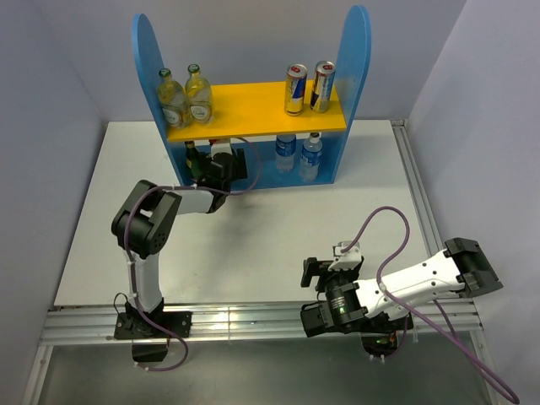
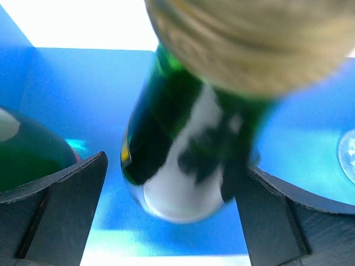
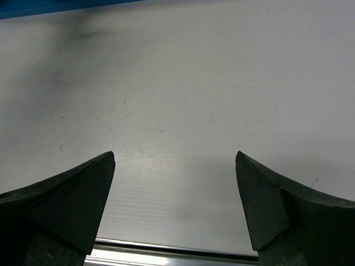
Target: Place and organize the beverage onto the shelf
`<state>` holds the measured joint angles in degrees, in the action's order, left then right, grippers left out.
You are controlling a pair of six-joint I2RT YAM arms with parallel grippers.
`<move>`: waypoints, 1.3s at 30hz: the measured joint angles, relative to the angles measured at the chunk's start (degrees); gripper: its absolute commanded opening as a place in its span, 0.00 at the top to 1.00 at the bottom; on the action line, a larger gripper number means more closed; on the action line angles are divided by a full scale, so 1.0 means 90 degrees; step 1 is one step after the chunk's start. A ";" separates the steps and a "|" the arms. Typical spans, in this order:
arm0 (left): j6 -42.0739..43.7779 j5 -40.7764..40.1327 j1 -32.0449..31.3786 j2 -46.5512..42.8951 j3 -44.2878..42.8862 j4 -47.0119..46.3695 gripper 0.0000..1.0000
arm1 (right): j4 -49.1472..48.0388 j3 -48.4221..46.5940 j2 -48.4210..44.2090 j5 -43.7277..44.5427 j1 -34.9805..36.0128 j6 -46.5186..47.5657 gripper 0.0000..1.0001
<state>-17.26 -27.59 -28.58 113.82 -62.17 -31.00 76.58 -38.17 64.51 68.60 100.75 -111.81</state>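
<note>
Shelf (image 1: pixel 359 51): stands at far edge of table (image 1: pixel 253 245). Upper board: two pale glass bottles (image 1: pixel 173 99) (image 1: pixel 199 94) left, two cans (image 1: pixel 295 89) (image 1: pixel 321 84) right. Base: two water bottles (image 1: pixel 286 152) (image 1: pixel 311 156) right; green bottle (image 2: pixel 161 138) left, beside second green bottle (image 2: pixel 28 149). Left gripper (image 2: pixel 176 166): in lower left bay, jaws apart either side of green bottle, gap visible at one finger. Right gripper (image 3: pixel 175 160): jaws spread wide, above table near front rail.

The right end effector (image 3: pixel 175 158) gapes wide above the white table (image 3: pixel 177 83).
</note>
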 measured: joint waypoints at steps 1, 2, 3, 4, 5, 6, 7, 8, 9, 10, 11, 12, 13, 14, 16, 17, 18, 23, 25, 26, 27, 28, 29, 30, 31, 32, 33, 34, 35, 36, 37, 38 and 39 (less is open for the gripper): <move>0.0000 -0.0012 -0.0022 -0.0061 0.0051 0.0019 0.01 | 0.0000 0.0000 0.0017 0.0000 0.0000 0.0000 0.04; 0.0000 -0.0022 -0.0046 -0.0114 0.0092 0.0034 0.01 | 0.0000 0.0000 0.0029 0.0000 0.0000 0.0000 0.04; -0.0002 -0.0034 -0.0075 -0.0165 0.0124 0.0056 0.01 | 0.0000 0.0000 0.0044 0.0000 0.0000 0.0000 0.04; -0.0010 -0.0041 -0.0104 -0.0204 0.0155 0.0070 0.01 | 0.0000 0.0000 0.0061 0.0000 0.0000 0.0000 0.04; -0.0019 -0.0058 -0.0126 -0.0231 0.0180 0.0087 0.01 | 0.0000 0.0000 0.0070 0.0000 0.0000 0.0000 0.04; -0.0022 -0.0087 -0.0158 -0.0287 0.0236 0.0117 0.01 | 0.0000 0.0000 0.0075 0.0000 0.0000 0.0000 0.04; -0.0027 -0.0119 -0.0199 -0.0359 0.0313 0.0158 0.01 | 0.0000 -0.0002 0.0080 0.0000 0.0000 0.0000 0.04; -0.0034 -0.0182 -0.0250 -0.0447 0.0413 0.0165 0.01 | 0.0000 -0.0002 0.0095 0.0000 0.0000 0.0000 0.04; -0.0053 -0.0255 -0.0308 -0.0568 0.0512 0.0189 0.01 | 0.0002 -0.0002 0.0121 0.0000 0.0000 0.0000 0.04; -0.0078 -0.0316 -0.0369 -0.0704 0.0614 0.0192 0.01 | 0.0000 -0.0005 0.0158 0.0000 0.0000 0.0000 0.04; -0.0117 -0.0393 -0.0440 -0.0848 0.0712 0.0202 0.01 | 0.0000 -0.0007 0.0202 0.0000 0.0000 0.0000 0.04; -0.0170 -0.0454 -0.0495 -0.1003 0.0797 0.0214 0.01 | 0.0000 -0.0010 0.0233 0.0000 0.0000 0.0000 0.04; -0.0221 -0.0515 -0.0549 -0.1173 0.0906 0.0216 0.01 | 0.0000 -0.0015 0.0279 0.0000 0.0000 0.0000 0.04; -0.0282 -0.0597 -0.0614 -0.1384 0.1061 0.0211 0.01 | 0.0000 -0.0024 0.0330 0.0000 0.0000 0.0000 0.04; -0.0440 -0.0753 -0.0712 -0.1853 0.1367 0.0376 0.01 | 0.0010 -0.0090 0.0430 -0.0005 0.0000 0.0000 0.05; -0.0537 -0.0826 -0.0755 -0.2086 0.1489 0.0522 0.01 | 0.0017 -0.0155 0.0483 -0.0010 0.0000 0.0000 0.05; -0.0619 -0.0886 -0.0789 -0.2280 0.1571 0.0702 0.01 | 0.0017 -0.0257 0.0522 -0.0012 0.0005 0.0000 0.05; -0.1253 -0.1270 -0.1338 -0.3912 0.1751 0.2671 0.01 | 0.0036 -0.1061 0.0427 0.0015 0.0189 0.0073 0.05; -0.1537 -0.1494 -0.1877 -0.4738 0.1634 0.3716 0.01 | 0.0063 -0.1758 0.0304 0.0068 0.0245 0.0568 0.04; -0.1681 -0.1581 -0.2217 -0.5112 0.1338 0.4578 0.01 | 0.0097 -0.2246 0.0253 0.0085 0.0250 0.0971 0.04; -0.1783 -0.1588 -0.2458 -0.5338 0.1010 0.5141 0.01 | 0.0087 -0.2766 0.0243 0.0129 0.0255 0.1333 0.01; -0.1936 -0.1586 -0.2698 -0.5549 0.0350 0.5999 0.01 | 0.0056 -0.3458 0.0238 0.0187 0.0260 0.1819 0.00; -0.2047 -0.1583 -0.2798 -0.5680 -0.0223 0.6467 0.01 | 0.0019 -0.4039 0.0228 0.0253 0.0267 0.2256 0.00; -0.2123 -0.1583 -0.2837 -0.5814 -0.0823 0.6931 0.01 | -0.0002 -0.4694 0.0228 0.0294 0.0267 0.2771 0.00; -0.2157 -0.1586 -0.2837 -0.5928 -0.1353 0.7312 0.01 | -0.0053 -0.5314 0.0214 0.0328 0.0277 0.3279 0.00; -0.2181 -0.1574 -0.2837 -0.6103 -0.1957 0.7652 0.01 | -0.0092 -0.5812 0.0175 0.0364 0.0279 0.3704 0.00; -0.2174 -0.1559 -0.2837 -0.6278 -0.2363 0.7871 0.01 | -0.0107 -0.6317 0.0124 0.0389 0.0282 0.4146 0.00; -0.2149 -0.1547 -0.2837 -0.6518 -0.2773 0.8094 0.01 | -0.0136 -0.6683 0.0046 0.0425 0.0279 0.4500 0.00; -0.2123 -0.1540 -0.2837 -0.6705 -0.3026 0.8230 0.01 | -0.0165 -0.6994 -0.0080 0.0476 0.0279 0.4896 0.00; -0.2081 -0.1545 -0.2837 -0.6941 -0.3252 0.8374 0.01 | -0.0158 -0.7230 -0.0233 0.0534 0.0279 0.5314 0.00; -0.2030 -0.1562 -0.2837 -0.7172 -0.3436 0.8524 0.01 | -0.0177 -0.7400 -0.0391 0.0590 0.0279 0.5729 0.00; -0.1987 -0.1593 -0.2834 -0.7380 -0.3594 0.8650 0.01 | -0.0204 -0.7504 -0.0517 0.0624 0.0279 0.6091 0.00; -0.1953 -0.1625 -0.2837 -0.7536 -0.3718 0.8769 0.01 | -0.0236 -0.7604 -0.0690 0.0661 0.0279 0.6445 0.00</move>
<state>-34.83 -42.22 -54.11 46.00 -95.64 47.92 74.46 -106.61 58.30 74.54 103.26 -53.80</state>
